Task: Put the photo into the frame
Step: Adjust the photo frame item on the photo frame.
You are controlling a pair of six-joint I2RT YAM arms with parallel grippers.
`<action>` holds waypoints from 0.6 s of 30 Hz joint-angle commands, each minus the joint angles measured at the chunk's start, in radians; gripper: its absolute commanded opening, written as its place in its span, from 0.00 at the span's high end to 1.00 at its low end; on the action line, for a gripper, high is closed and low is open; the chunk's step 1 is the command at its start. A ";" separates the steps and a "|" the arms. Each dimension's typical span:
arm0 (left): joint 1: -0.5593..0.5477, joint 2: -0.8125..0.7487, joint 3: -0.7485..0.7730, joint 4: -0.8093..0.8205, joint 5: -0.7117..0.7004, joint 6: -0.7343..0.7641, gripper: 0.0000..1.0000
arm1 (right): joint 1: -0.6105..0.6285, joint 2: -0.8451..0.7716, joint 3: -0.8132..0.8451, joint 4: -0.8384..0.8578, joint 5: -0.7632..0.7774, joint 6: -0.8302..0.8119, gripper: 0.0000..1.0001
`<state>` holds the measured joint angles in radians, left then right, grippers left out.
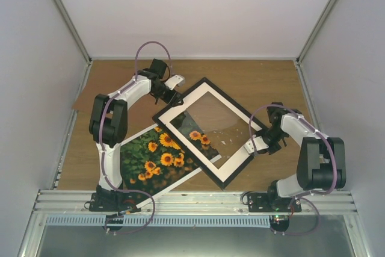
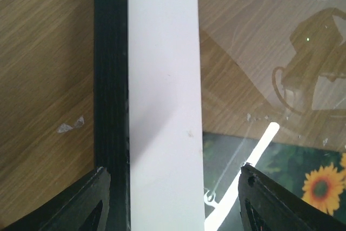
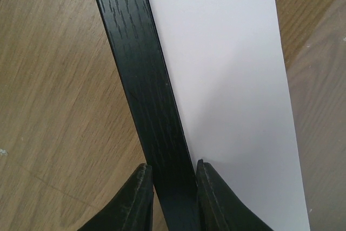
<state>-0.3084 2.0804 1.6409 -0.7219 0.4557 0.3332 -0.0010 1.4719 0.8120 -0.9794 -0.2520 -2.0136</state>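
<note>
The black frame [image 1: 236, 102] lies tilted like a diamond on the wooden table, with a white mat [image 1: 225, 164] and a clear sheet inside it. The sunflower photo [image 1: 157, 161] lies flat at the front left, its far corner tucked under the frame and showing through the window. My left gripper [image 1: 174, 96] is at the frame's upper left side. It stands open [image 2: 173, 169] astride the black rail [image 2: 111, 79] and the mat [image 2: 162, 79], with the photo [image 2: 319, 187] seen through the glass. My right gripper [image 1: 249, 147] is at the lower right side, shut [image 3: 172, 165] on the black rail [image 3: 138, 68] beside the mat [image 3: 227, 68].
A brown board [image 1: 81, 97] sticks out at the table's far left edge. White walls close the table in on three sides. A metal rail [image 1: 198, 200] with both arm bases runs along the near edge.
</note>
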 commanded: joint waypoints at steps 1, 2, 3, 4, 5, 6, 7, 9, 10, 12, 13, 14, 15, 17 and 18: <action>-0.023 -0.088 -0.045 0.011 0.032 0.090 0.33 | 0.001 -0.019 0.000 0.030 -0.054 -0.266 0.97; -0.028 -0.107 -0.062 0.011 0.049 0.123 0.32 | 0.001 -0.020 0.009 0.022 -0.067 -0.263 0.88; -0.033 -0.128 -0.081 0.010 0.076 0.160 0.29 | 0.001 -0.020 0.018 0.008 -0.080 -0.259 0.74; -0.038 -0.152 -0.103 0.002 0.117 0.215 0.26 | 0.001 -0.022 0.027 -0.003 -0.091 -0.256 0.59; -0.043 -0.182 -0.128 -0.006 0.165 0.276 0.22 | 0.001 -0.025 0.034 -0.011 -0.107 -0.257 0.44; -0.052 -0.213 -0.156 -0.014 0.203 0.340 0.18 | 0.001 -0.031 0.035 -0.012 -0.116 -0.258 0.38; -0.065 -0.253 -0.188 -0.022 0.235 0.415 0.16 | 0.001 -0.040 0.034 -0.012 -0.118 -0.267 0.37; -0.104 -0.307 -0.248 -0.057 0.270 0.588 0.11 | 0.001 -0.050 0.028 -0.007 -0.123 -0.272 0.37; -0.127 -0.330 -0.277 -0.081 0.280 0.681 0.11 | 0.001 -0.052 0.028 -0.009 -0.122 -0.271 0.37; -0.186 -0.365 -0.330 -0.128 0.296 0.859 0.12 | 0.001 -0.050 0.031 -0.020 -0.122 -0.265 0.37; -0.209 -0.380 -0.353 -0.140 0.302 0.930 0.14 | 0.001 -0.050 0.032 -0.022 -0.123 -0.260 0.37; -0.233 -0.388 -0.382 -0.141 0.301 0.984 0.15 | 0.000 -0.050 0.032 -0.021 -0.124 -0.253 0.37; -0.260 -0.393 -0.400 -0.133 0.292 1.016 0.17 | 0.000 -0.050 0.032 -0.021 -0.125 -0.249 0.37; -0.311 -0.386 -0.422 -0.113 0.266 1.060 0.22 | 0.001 -0.048 0.036 -0.023 -0.129 -0.242 0.37; -0.337 -0.378 -0.432 -0.098 0.249 1.074 0.24 | 0.001 -0.048 0.035 -0.024 -0.132 -0.238 0.37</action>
<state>-0.5793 1.6928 1.2556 -0.8219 0.7033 1.1767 -0.0017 1.4357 0.8265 -0.9794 -0.3500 -2.0140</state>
